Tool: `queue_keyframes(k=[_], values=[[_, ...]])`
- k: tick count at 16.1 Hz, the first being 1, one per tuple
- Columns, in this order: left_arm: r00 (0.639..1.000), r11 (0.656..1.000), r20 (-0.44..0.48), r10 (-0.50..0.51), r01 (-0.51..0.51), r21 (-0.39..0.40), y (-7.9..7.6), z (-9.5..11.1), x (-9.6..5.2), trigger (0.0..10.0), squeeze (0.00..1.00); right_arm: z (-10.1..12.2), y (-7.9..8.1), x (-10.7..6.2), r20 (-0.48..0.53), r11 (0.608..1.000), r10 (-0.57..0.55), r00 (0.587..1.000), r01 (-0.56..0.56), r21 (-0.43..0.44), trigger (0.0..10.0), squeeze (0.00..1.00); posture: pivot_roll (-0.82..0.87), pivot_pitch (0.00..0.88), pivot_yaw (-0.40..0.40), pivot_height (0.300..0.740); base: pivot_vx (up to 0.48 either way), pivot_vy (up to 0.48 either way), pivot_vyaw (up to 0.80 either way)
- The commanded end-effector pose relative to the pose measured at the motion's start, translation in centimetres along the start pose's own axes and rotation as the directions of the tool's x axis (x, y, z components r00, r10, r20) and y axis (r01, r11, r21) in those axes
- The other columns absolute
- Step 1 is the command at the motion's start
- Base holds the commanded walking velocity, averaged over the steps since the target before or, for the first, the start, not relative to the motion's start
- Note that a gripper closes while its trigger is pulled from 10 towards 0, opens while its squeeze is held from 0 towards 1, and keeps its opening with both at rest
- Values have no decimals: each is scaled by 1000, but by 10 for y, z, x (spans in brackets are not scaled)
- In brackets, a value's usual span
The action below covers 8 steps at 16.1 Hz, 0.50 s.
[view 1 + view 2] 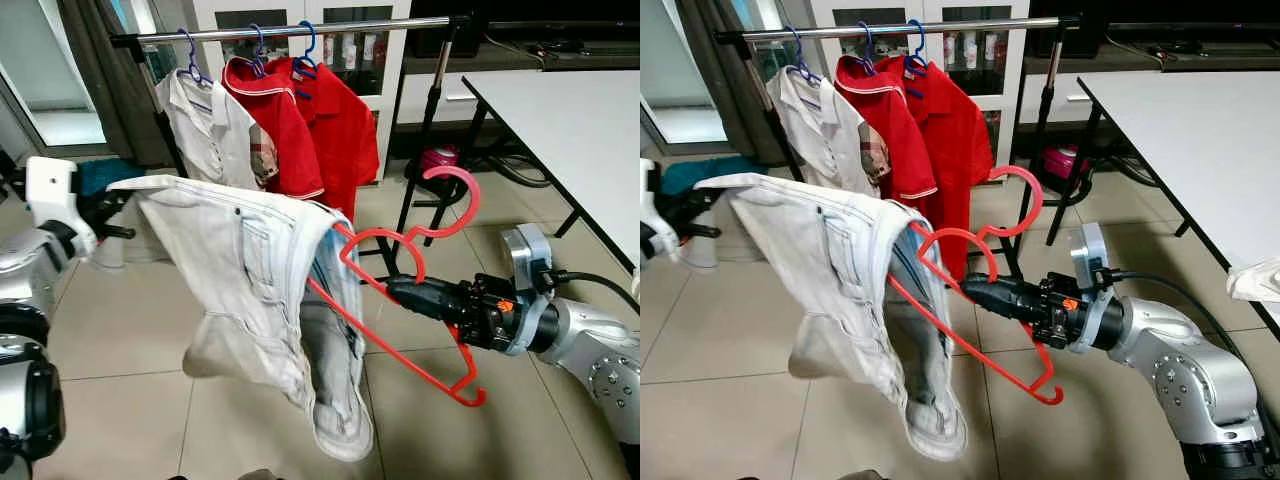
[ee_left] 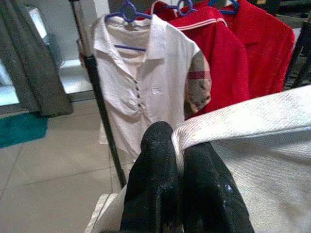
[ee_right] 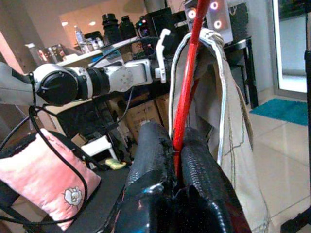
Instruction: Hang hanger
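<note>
A red hanger [image 1: 405, 300] carries pale, whitish jeans [image 1: 260, 290] draped over it, held in the air in front of the clothes rail [image 1: 300, 30]. My right gripper [image 1: 395, 290] is shut on the hanger's upper part; the red bar runs between its fingers [image 3: 150, 160]. The hanger's hook [image 1: 455, 195] points up to the right, below the rail. My left gripper [image 1: 120, 215] is shut on the jeans' far edge [image 2: 233, 121], pinching the cloth between its fingers [image 2: 155, 165].
A white polo [image 1: 205, 125] and two red shirts [image 1: 300, 120] hang on blue hangers on the rail. The rack's black legs [image 1: 425, 130] stand behind the hanger. A white table [image 1: 580, 130] is at the right. A pink pillow [image 3: 43, 179] lies behind me.
</note>
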<state>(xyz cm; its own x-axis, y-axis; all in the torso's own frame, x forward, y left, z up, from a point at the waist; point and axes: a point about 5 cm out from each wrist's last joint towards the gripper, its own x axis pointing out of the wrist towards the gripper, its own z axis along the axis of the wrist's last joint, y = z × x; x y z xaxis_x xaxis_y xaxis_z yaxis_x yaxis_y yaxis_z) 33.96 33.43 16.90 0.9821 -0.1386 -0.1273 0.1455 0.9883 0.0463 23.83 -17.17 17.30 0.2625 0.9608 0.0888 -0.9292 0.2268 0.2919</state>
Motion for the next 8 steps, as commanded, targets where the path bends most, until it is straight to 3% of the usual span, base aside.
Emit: queue_keyframes(k=[1, 4, 5, 6, 7, 8], values=[[999, 999, 23, 29, -29, 13, 8, 12, -2, 0, 0, 15, 3, -3, 61, 998, 15, 998, -11, -56, 10000, 0, -60, 0, 92, 740, 0, 0, 0], [1000, 999, 12, -27, 26, 26, 1, 8, 1, 0, 0, 15, 3, 0, 72, 998, 15, 997, -11, -57, 10000, 0, -56, 0, 89, 740, 0, 0, 0], [995, 995, -14, -94, 95, 38, -9, 5, 4, 3843, 0, 16, 3, 3, 79, 998, 23, 997, -18, -57, 10000, 0, -55, 0, 88, 740, 0, 0, 0], [986, 984, -20, -168, 169, 60, -16, 4, 6, 10000, 812, 16, 3, 6, 83, 998, 28, 996, -24, -59, 10000, 0, -56, 0, 89, 740, 0, 0, 0], [982, 979, -5, -191, 191, 74, -18, 6, 6, 10000, 1000, 16, 3, 8, 86, 998, 32, 996, -27, -61, 10000, 0, -56, 0, 88, 740, 0, 0, 0], [984, 981, 11, -180, 179, 80, -15, 10, 5, 10000, 1000, 16, 3, 9, 87, 997, 37, 996, -31, -65, 10000, 0, -57, 0, 89, 740, 0, 0, 0]])
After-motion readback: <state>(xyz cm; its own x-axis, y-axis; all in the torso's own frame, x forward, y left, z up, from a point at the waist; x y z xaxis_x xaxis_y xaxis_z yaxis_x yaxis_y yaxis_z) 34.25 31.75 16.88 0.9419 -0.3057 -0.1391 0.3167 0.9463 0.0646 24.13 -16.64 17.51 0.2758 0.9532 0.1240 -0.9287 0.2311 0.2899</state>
